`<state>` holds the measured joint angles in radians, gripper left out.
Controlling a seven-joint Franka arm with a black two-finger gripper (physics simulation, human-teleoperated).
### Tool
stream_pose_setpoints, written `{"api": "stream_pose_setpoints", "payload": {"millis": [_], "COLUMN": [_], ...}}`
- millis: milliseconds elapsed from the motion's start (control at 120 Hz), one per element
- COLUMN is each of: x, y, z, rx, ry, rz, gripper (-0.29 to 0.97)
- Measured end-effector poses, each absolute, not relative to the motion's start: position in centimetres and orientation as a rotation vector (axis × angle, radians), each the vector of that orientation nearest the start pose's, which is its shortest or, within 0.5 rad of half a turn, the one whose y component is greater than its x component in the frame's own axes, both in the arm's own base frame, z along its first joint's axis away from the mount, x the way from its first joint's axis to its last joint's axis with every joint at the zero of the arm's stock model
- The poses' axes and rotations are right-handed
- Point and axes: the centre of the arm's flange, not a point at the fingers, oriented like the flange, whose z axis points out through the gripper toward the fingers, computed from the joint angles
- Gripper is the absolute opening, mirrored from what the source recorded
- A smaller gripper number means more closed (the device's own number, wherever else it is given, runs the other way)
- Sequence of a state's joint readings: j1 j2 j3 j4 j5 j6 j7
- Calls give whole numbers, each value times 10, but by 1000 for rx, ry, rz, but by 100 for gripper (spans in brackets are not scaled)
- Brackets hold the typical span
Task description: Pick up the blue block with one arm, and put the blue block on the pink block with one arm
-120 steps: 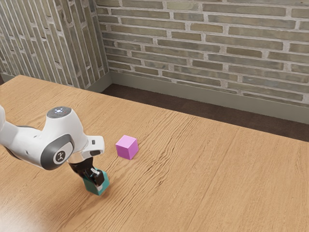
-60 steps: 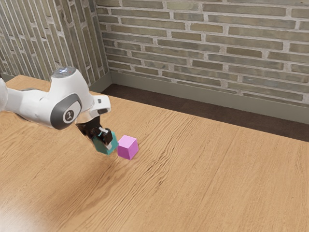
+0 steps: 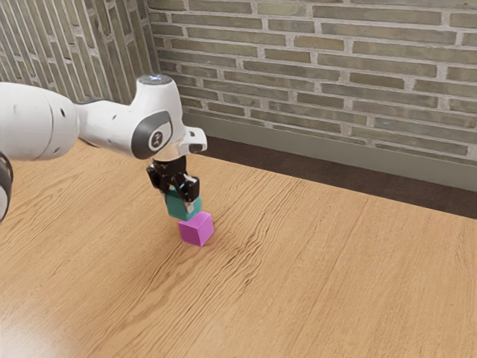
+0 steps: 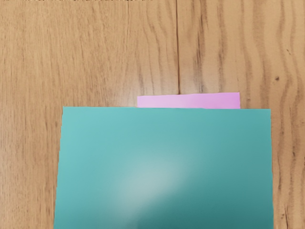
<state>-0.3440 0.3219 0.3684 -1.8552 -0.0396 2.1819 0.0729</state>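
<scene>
A large blue block (image 4: pixel 162 167) looms close to the camera. A thin strip of the pink block (image 4: pixel 188 101) shows past its edge, over wood-grain counter (image 4: pixel 95 47).

The white arm (image 3: pixel 45 123) is running off the exterior view's left edge, its base cut from the frame. The gripper (image 3: pixel 181 195), clamping the blue block (image 3: pixel 183 207), is masking the block's upper part with its black fingers. Whether the block is touching the pink block (image 3: pixel 196 230) beneath cannot be told. In the wrist view, the blue block (image 4: pixel 162 167) is looming blurred and cropped by the picture's edge, covering all but a thin strip of the pink block (image 4: pixel 188 101).
</scene>
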Motion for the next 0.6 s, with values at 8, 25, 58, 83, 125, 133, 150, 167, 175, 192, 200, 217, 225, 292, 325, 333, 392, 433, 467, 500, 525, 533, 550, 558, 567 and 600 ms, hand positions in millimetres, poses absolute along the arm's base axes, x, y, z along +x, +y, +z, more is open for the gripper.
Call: {"api": "stream_pose_setpoints", "payload": {"millis": [8, 25, 58, 83, 125, 133, 150, 167, 175, 192, 200, 217, 225, 292, 325, 333, 392, 433, 467, 500, 525, 533, 550, 558, 567, 600], "x": [629, 629, 630, 631, 633, 633, 634, 635, 635, 636, 636, 636, 636, 639, 641, 642, 645, 648, 650, 650, 650, 650, 650, 650, 650, 650], "y": [0, -1, -2, -3, -4, -4, -4, -5, -6, -7, -8, -9, -9, -11, -12, -12, -11, -9, -8, -8, -8, -8, -8, -8, -8, -8], "z": [361, 359, 354, 352, 350, 350, 349, 347, 347, 346, 346, 345, 345, 344, 343, 343, 343, 348, 353, 355, 355, 356, 356, 356, 356, 356], "rx": [-3058, -3056, -3053, -3050, -3046, -3045, -3041, -3036, -3033, -3028, -3025, -3021, -3019, -3005, -2999, -2997, -2991, -2990, -2997, -3007, -3015, -3017, -3022, -3024, -3026, -3032], "ry": [71, 77, 90, 101, 118, 122, 132, 142, 148, 163, 169, 181, 186, 218, 232, 234, 244, 244, 234, 221, 211, 208, 202, 199, 196, 186], "rz": [-35, -33, -27, -26, -32, -33, -33, -32, -33, -33, -33, -33, -33, -39, -41, -42, -45, -52, -59, -59, -57, -56, -54, -53, -52, -48], "gripper": [26, 26, 26, 26, 26, 26, 26, 26, 26, 26, 26, 25, 25, 25, 25, 25, 24, 24, 24, 24, 24, 24, 24, 24, 24, 24]}}
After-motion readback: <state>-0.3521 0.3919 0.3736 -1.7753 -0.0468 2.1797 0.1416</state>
